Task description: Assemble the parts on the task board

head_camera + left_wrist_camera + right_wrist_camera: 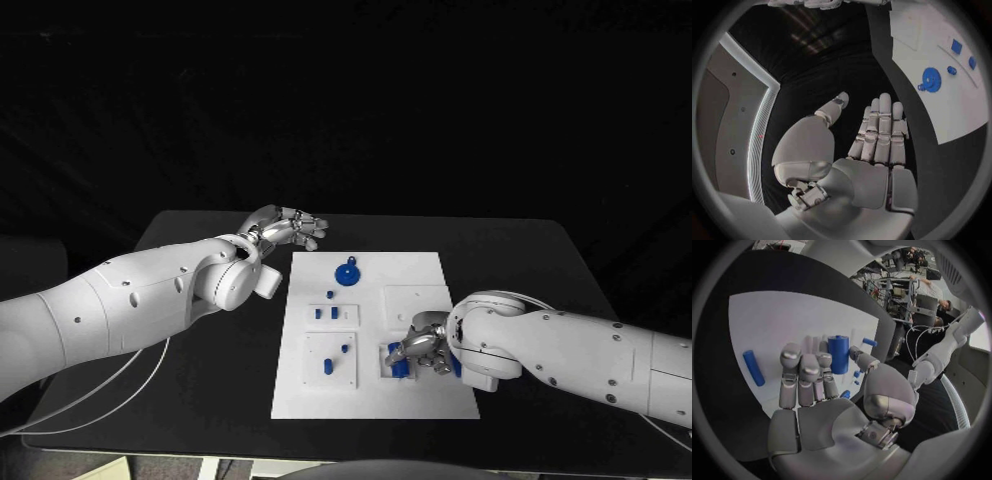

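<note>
The white task board [418, 275] lies in the middle of the table. On it are a round blue disc [348, 272], small blue pieces [329, 313] at its middle and blue pegs [346, 348] lower down. My right hand [418, 348] is low over the board's near right part. It pinches an upright blue cylinder [839, 354] between thumb and fingers [824, 361]. A blue peg [753, 367] lies flat on the board beside it. My left hand [289, 228] hovers off the board's far left corner, fingers [879, 125] close together, holding nothing. The disc [931, 79] also shows beyond that hand.
The black table [202, 300] runs on both sides of the board, with bare surface to the left under my left arm. A thin white cable [101, 385] hangs along the near left edge.
</note>
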